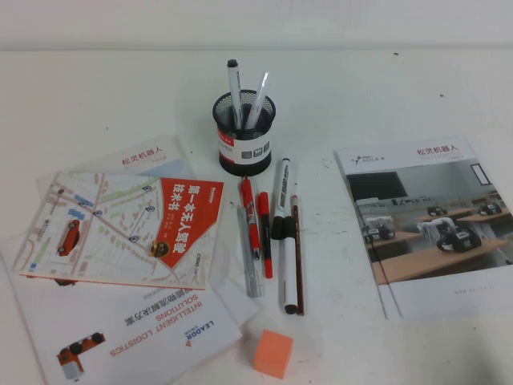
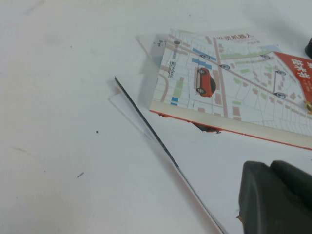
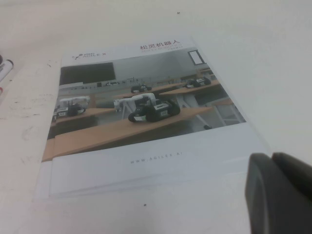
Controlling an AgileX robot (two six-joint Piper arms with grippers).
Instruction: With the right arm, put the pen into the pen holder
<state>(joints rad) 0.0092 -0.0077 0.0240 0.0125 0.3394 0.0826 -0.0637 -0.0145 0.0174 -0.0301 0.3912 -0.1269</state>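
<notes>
The pen (image 1: 289,269), a thick white marker with a wide black cap, lies on the table in a row of pens in front of the pen holder (image 1: 243,132). The pen holder is a black mesh cup with a white label band and has two pens standing in it. Neither arm shows in the high view. My right gripper (image 3: 273,158) is shut and empty, low over the table at the near corner of a robot brochure (image 3: 141,112). My left gripper (image 2: 270,165) is shut and empty, near a map booklet (image 2: 229,92).
Beside the pen lie a slimmer white pen (image 1: 280,196), two red pens (image 1: 250,204), a grey pen (image 1: 251,265) and a brown pencil (image 1: 297,257). An orange cube (image 1: 272,353) sits near the front. Booklets (image 1: 128,228) lie on the left, and the robot brochure (image 1: 429,224) on the right.
</notes>
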